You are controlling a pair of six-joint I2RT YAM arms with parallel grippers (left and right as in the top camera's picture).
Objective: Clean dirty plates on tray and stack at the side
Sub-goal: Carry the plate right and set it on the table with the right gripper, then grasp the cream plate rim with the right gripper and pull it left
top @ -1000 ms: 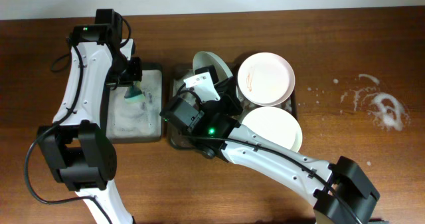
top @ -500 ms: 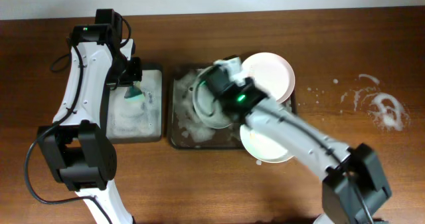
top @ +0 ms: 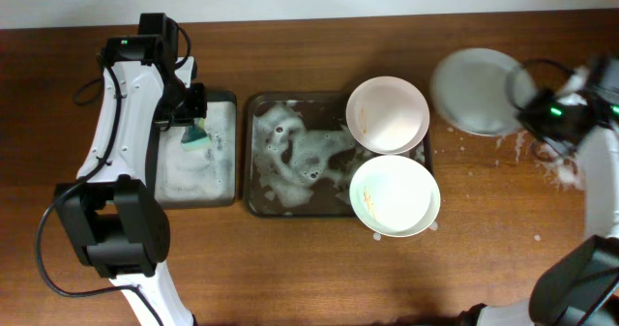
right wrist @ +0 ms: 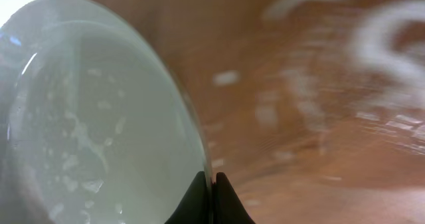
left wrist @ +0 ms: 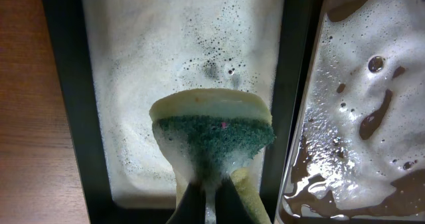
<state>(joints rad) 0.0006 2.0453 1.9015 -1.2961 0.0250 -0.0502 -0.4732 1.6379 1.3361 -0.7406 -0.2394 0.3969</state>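
Right now the pale plate [top: 476, 92] hangs over the far right tabletop, its rim pinched tight in the right gripper [right wrist: 209, 189]. The soap-flecked side [top: 566, 162] lies just nearer and to the right of it, below that same arm. 2 others, a pink plate [top: 387, 113] and a mint plate [top: 394, 195], sit at the right end of the foamy tray [top: 248, 157], while the left gripper [left wrist: 207, 196] is clenched on a green sponge [left wrist: 212, 137] over the smaller tray [left wrist: 66, 117].
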